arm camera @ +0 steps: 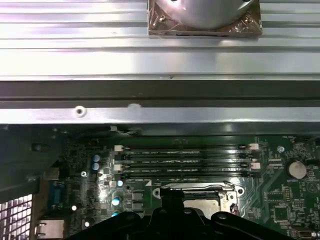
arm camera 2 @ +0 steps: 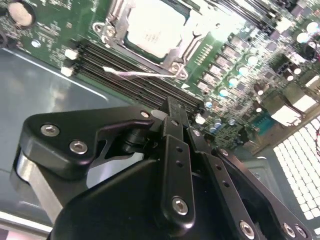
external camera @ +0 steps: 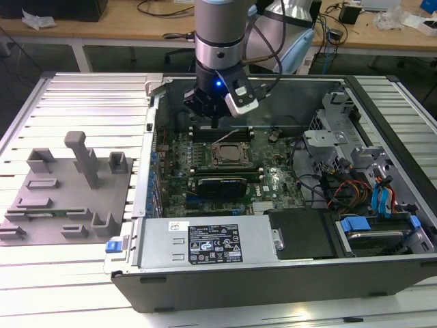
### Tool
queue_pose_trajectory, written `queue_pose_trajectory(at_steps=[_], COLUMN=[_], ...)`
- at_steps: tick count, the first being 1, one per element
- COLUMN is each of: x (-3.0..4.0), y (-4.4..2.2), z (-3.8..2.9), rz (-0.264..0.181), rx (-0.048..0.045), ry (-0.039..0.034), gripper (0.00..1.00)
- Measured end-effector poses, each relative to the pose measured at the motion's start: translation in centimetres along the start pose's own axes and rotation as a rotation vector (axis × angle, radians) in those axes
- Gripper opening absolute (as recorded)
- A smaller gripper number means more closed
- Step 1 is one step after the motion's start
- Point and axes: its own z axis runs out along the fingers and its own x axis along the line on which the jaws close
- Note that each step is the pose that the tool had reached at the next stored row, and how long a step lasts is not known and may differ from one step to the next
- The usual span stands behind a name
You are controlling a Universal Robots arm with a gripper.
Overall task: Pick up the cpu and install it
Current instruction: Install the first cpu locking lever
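Second wrist view: jaws pressed together, empty, above the cpu (arm camera 2: 152, 27) seated in its socket (arm camera 2: 172, 47).

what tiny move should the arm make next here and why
Probably a short sideways move to the right in the exterior view, at about the same height. In the second wrist view the cpu already lies flat inside the socket frame, and the gripper hangs apart from it over the memory slots with nothing in it, so the placing looks done.

Exterior view looks down from above; both wrist views sit close, sharing the motherboard (external camera: 225, 171).
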Motion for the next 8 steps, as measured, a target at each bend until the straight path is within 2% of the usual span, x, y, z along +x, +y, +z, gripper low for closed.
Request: queue_pose_trajectory(at_steps=[2, 6, 8], x=[-0.60, -0.65, -0.65], y=[-0.05, -0.04, -0.08], z=[0.02, 0.04, 0.21], rz=[0.002, 0.005, 0.043], rx=[0.0001, 0.0001, 0.0008], ry=[0.0019, 0.0011, -0.0053], gripper=[0.11, 0.11, 0.11])
